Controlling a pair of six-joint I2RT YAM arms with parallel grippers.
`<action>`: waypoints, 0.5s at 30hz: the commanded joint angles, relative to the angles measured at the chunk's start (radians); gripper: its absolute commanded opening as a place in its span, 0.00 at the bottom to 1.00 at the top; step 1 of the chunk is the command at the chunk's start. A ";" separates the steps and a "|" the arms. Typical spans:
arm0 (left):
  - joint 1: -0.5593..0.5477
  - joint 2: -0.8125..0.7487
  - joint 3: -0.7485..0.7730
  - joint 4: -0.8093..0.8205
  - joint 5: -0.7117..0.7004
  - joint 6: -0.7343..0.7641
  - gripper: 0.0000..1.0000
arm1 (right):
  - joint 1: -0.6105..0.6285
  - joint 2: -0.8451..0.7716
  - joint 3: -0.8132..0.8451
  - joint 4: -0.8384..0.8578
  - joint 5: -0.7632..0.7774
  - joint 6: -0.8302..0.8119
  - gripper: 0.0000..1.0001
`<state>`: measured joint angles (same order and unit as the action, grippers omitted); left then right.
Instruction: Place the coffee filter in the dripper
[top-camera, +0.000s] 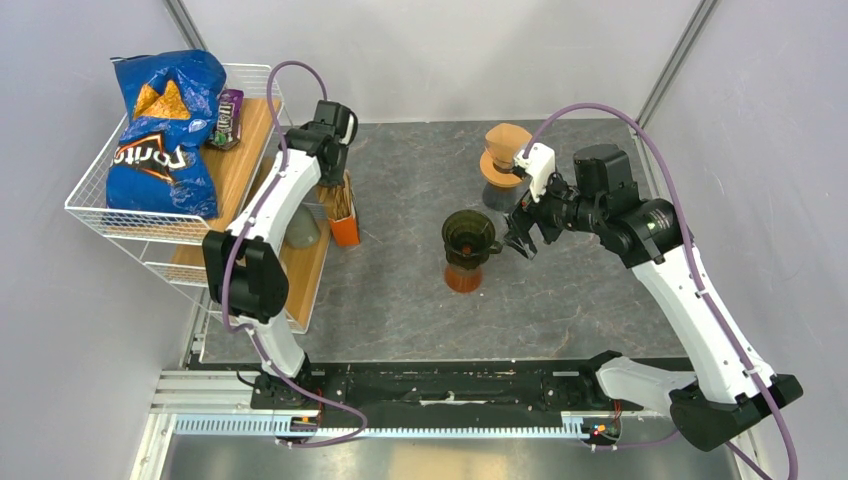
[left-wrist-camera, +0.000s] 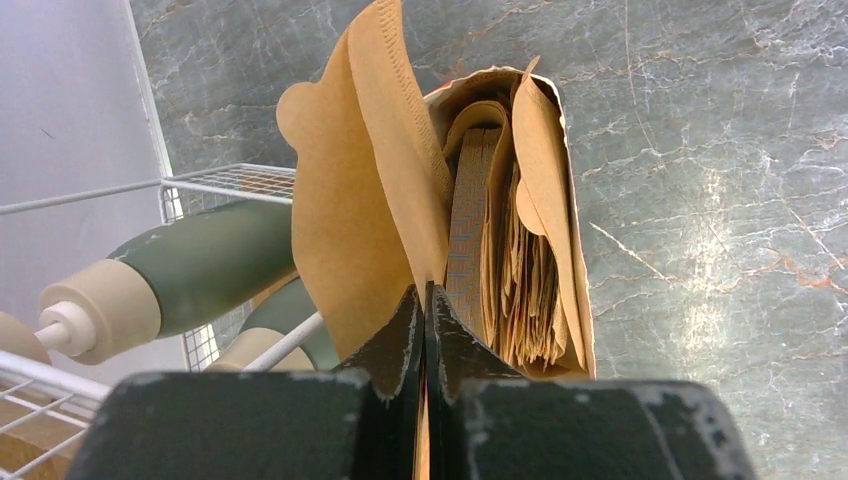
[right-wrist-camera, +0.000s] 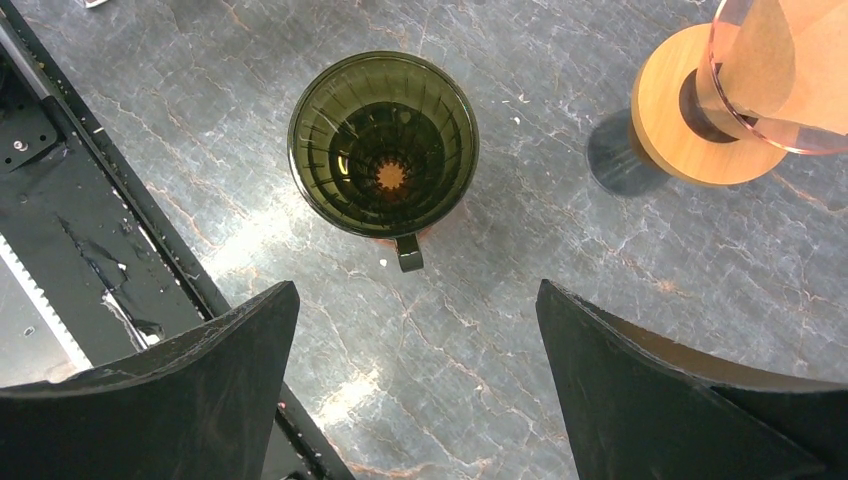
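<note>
Left gripper (left-wrist-camera: 425, 300) is clamped on one brown paper coffee filter (left-wrist-camera: 350, 200); dark green ribbed dripper (right-wrist-camera: 383, 145) is found empty, transfer outstanding

Bright even light, table (right-wrist-camera: 250, 255) glare, fingers (right-wrist-camera: 180, 400) seemingly soft

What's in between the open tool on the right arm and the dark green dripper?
Only bare grey table. The right wrist view shows it: the right tool is open, and the dripper sits just ahead.
</note>
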<state>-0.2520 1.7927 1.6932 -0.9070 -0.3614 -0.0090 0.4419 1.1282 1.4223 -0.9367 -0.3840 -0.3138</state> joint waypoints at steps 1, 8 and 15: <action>0.002 -0.075 0.089 -0.022 0.040 0.041 0.02 | -0.003 -0.006 0.047 0.018 -0.005 0.005 0.97; -0.046 -0.146 0.243 -0.144 0.109 0.098 0.02 | -0.003 0.018 0.069 0.044 -0.034 0.021 0.97; -0.063 -0.224 0.412 -0.189 0.472 0.051 0.02 | -0.003 0.056 0.109 0.129 -0.023 0.043 0.97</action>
<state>-0.3119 1.6421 2.0037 -1.0618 -0.1738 0.0498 0.4419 1.1690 1.4792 -0.9146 -0.3985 -0.3000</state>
